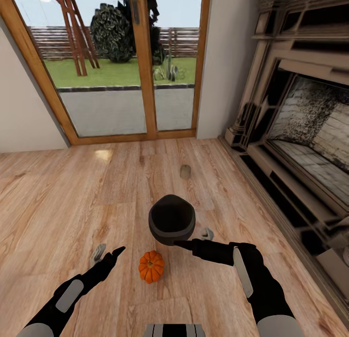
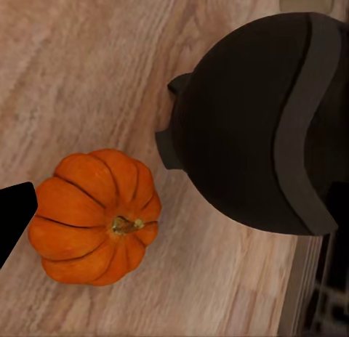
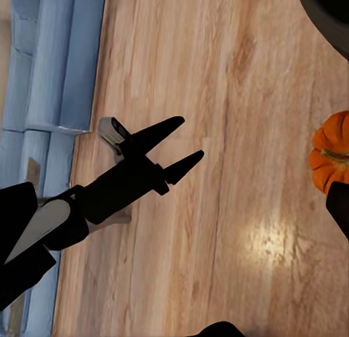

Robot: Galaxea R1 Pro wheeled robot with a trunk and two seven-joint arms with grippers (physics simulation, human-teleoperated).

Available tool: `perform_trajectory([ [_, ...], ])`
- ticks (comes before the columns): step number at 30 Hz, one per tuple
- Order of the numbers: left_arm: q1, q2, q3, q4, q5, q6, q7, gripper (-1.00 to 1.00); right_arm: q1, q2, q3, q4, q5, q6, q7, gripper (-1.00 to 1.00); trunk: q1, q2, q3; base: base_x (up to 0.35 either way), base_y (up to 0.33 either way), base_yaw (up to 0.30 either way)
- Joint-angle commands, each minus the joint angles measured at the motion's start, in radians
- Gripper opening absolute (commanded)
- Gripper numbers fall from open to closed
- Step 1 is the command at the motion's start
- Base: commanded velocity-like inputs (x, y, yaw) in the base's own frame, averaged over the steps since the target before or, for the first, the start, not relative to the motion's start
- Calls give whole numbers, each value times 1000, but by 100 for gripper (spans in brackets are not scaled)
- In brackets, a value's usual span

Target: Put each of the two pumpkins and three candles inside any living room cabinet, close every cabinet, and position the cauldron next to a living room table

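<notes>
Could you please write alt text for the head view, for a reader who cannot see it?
A black cauldron sits on a wooden floor with a small orange pumpkin just in front of it, between the robot's two outstretched arms. A candle lies beyond, towards glass patio doors; a fireplace fills the right side.

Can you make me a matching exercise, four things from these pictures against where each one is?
Things:
1. pumpkin
2. cauldron
3. candle
4. fireplace

Places:
A. on the floor beyond the cauldron, toward the glass doors
B. along the wall on the right
C. on the floor between the two arms
D. on the floor just beyond the pumpkin

Pairs: 1-C, 2-D, 3-A, 4-B
</notes>
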Motion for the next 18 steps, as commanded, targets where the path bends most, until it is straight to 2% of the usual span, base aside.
perform_trajectory([
  [1, 0, 0, 3, 0, 8, 9, -2, 100, -1, 1, -3, 0, 0, 5, 5, 100, 0, 0, -1, 0, -1, -7],
  [15, 0, 1, 3, 0, 8, 9, -2, 100, -1, -2, -5, 0, 0, 4, 39, 100, 0, 0, 14, 0, 0, -191],
  [18, 0, 2, 4, 0, 8, 9, -2, 100, -1, -1, -17, 0, 0, 4, 39, 100, 0, 0, 16, 2, 0, -152],
])
